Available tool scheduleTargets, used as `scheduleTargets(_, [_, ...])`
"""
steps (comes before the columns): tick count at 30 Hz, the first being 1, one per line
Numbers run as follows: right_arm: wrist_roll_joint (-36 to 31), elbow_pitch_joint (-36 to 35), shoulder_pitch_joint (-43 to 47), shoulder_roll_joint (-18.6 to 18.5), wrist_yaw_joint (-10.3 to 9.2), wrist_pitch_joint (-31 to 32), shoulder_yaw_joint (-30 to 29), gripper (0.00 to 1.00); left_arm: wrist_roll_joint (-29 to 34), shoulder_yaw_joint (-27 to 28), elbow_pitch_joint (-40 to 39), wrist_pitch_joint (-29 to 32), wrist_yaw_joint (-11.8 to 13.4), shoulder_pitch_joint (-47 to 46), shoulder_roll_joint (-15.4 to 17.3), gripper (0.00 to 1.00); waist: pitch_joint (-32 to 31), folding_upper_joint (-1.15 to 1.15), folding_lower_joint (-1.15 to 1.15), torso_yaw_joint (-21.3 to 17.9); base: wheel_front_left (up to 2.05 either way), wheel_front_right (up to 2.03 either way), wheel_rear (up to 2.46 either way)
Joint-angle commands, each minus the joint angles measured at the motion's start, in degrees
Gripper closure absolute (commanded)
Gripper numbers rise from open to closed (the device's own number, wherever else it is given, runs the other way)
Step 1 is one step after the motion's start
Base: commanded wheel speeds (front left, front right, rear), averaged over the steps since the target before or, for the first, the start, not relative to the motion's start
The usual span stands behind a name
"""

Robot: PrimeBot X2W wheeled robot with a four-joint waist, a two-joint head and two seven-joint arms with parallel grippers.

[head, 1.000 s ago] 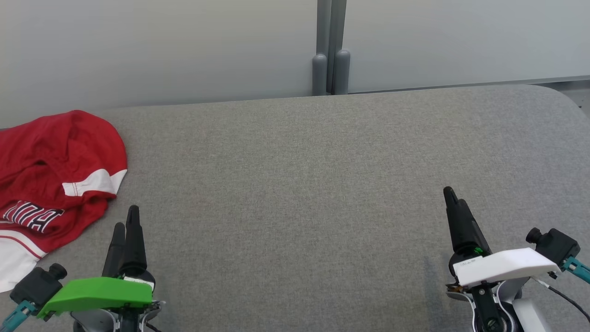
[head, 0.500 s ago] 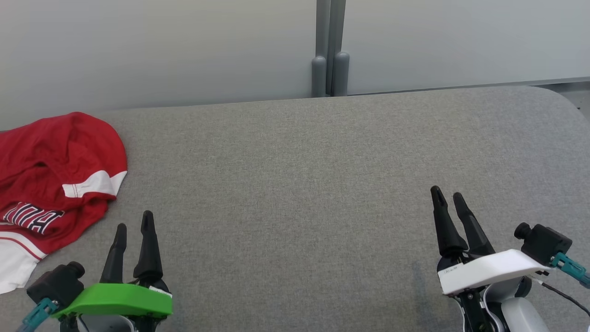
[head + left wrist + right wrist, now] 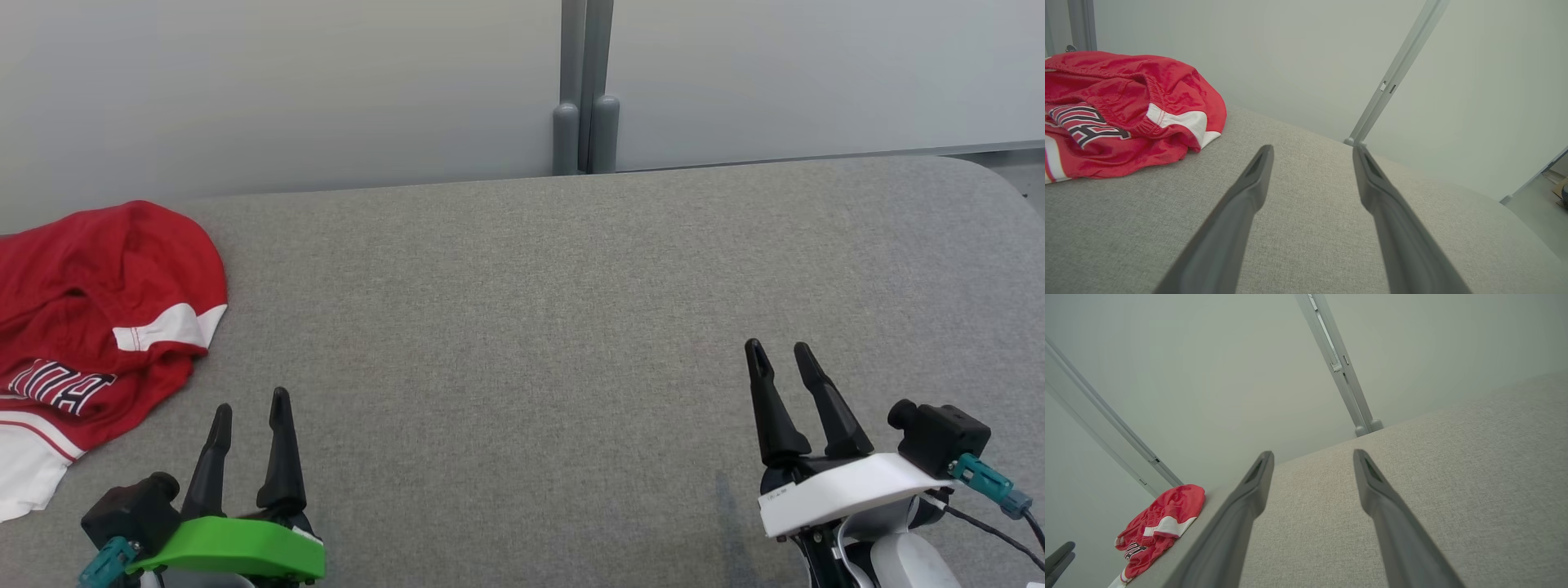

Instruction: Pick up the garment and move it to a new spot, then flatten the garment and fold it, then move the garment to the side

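Closest to me, at the lower left of the head view, my left gripper (image 3: 250, 402) sits under its green wrist cover (image 3: 237, 551), the two long dark fingers spread apart with nothing between them. Its tips hang over bare cloth; they do not touch it. At the lower right my right gripper (image 3: 777, 348), under a white wrist cover (image 3: 841, 490), is parted about as far and is just as empty. Each wrist carries a small black camera block (image 3: 939, 426) with a teal connector.

From the left wrist view the left gripper (image 3: 1312, 150) shows a clear gap between its fingers, with only grey weave behind it. From the right wrist view the right gripper (image 3: 1312, 453) looks the same: fingers wide, holding nothing.

Both arms are over the grey woven fabric-covered tabletop (image 3: 522, 310), which runs across the whole head view and rounds off at its far right corner.

The crumpled red satin garment with white panels and dark striped lettering (image 3: 98, 310) lies in a heap on the tabletop at the left edge, ahead of and to the left of my left gripper and apart from it, part of it cut off by the frame. In the left wrist view the garment (image 3: 1126, 90) bunches at the upper left, gathered waistband showing. In the right wrist view it (image 3: 1167, 514) is small and far off at the lower left, at the tabletop's edge.

Beyond the tabletop stand pale grey wall panels (image 3: 286, 90), joined by a grey vertical post (image 3: 584, 82).
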Motion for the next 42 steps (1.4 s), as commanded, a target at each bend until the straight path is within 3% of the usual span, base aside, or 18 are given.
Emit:
scheduleTargets(1, [-1.6, -0.5, -0.2, -0.3, 0.02, -0.6, 0.2, 0.0, 1.5, -0.2, -0.6, -0.5, 0.4, 0.2, 0.6, 0.0, 0.0, 0.17, 0.0, 0.0, 0.0, 0.0, 0.0])
scheduleTargets(22, [-13.8, 1.8, 0.6, -0.4, 0.03, -3.0, -0.2, 0.0, 11.7, -1.6, 0.7, -3.9, 0.4, 2.2, 0.5, 0.0, -0.4, 0.22, 0.0, 0.0, 0.0, 0.0, 0.0])
scheduleTargets(42, [-22.0, 1.9, 0.8, -0.5, 0.04, -4.6, -0.6, 0.0, 16.5, -1.3, 2.1, -6.5, 0.1, 2.7, -0.1, 0.0, -0.7, 0.27, 0.0, 0.0, 0.0, 0.0, 0.0])
